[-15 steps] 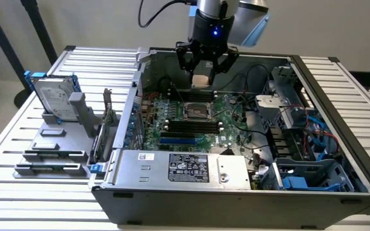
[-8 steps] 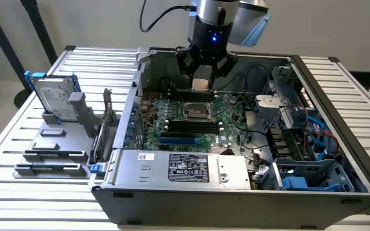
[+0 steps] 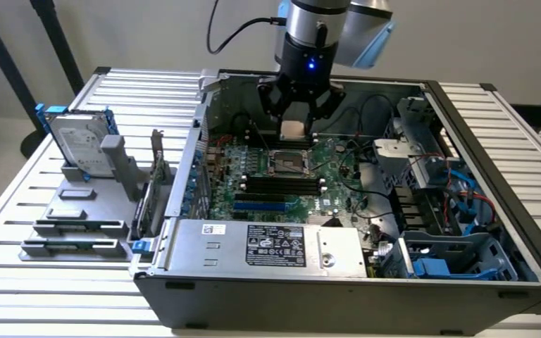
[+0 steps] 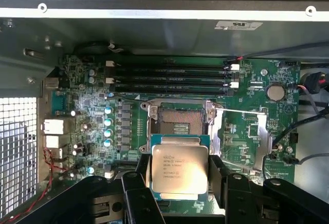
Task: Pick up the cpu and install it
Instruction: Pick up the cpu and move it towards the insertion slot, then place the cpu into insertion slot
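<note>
My black gripper (image 3: 293,125) has its jaws clamped on the small square silvery-grey cpu (image 4: 179,168), hanging above the open metal-framed socket (image 3: 287,163), which lies at six o'clock from it in the exterior view. I judge any offset or tilt could bend socket pins.

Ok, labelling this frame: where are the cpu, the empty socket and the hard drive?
cpu (image 4: 179,168): wrist view, middle of its metal top.
empty socket (image 4: 179,123): wrist view, its open centre.
hard drive (image 3: 79,144): exterior view, its silver face.
</note>
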Robot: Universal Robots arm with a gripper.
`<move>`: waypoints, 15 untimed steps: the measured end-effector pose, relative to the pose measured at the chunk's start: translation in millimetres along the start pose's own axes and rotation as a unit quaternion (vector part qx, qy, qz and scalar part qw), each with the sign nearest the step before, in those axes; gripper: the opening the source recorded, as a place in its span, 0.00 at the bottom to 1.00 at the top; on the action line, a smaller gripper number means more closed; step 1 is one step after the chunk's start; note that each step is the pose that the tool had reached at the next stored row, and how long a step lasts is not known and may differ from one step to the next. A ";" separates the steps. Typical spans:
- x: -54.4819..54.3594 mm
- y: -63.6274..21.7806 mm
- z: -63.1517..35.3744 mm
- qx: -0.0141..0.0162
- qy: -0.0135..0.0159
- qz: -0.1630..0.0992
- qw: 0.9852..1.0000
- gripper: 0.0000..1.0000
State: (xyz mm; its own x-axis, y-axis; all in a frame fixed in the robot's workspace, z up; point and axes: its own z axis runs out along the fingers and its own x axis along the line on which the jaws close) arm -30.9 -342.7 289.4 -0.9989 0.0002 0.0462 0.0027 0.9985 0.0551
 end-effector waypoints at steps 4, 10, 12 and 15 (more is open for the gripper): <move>-0.5 1.4 3.1 0.000 -0.001 0.000 1.000 0.55; -0.4 1.4 3.1 0.000 -0.001 0.000 1.000 0.55; -0.5 1.4 3.1 0.000 -0.001 0.000 1.000 0.55; -0.5 1.4 3.1 0.000 -0.001 0.000 1.000 0.55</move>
State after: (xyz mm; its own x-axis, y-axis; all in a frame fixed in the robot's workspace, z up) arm -30.6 -341.2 286.4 -0.9990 0.0001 0.0437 0.0026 0.9985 0.0552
